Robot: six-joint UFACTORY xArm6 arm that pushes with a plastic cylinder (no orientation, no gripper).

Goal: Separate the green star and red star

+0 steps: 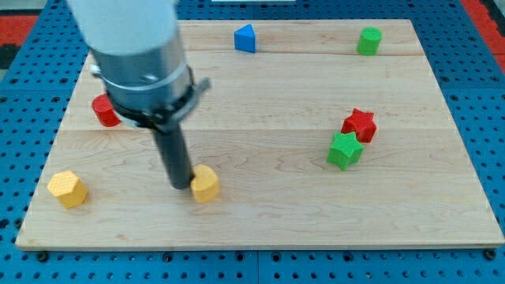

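The green star [345, 150] and the red star [360, 125] lie touching each other at the view's right, the red one just above and right of the green one. My tip [181, 184] rests on the board at the view's lower left, right beside a yellow block [205, 184], which sits against its right side. The tip is far to the left of both stars.
A yellow hexagon block [67, 189] lies at the lower left. A red round block [104, 110] sits at the left, partly behind the arm. A blue block [245, 38] and a green round block [368, 40] sit near the top edge of the wooden board [260, 221].
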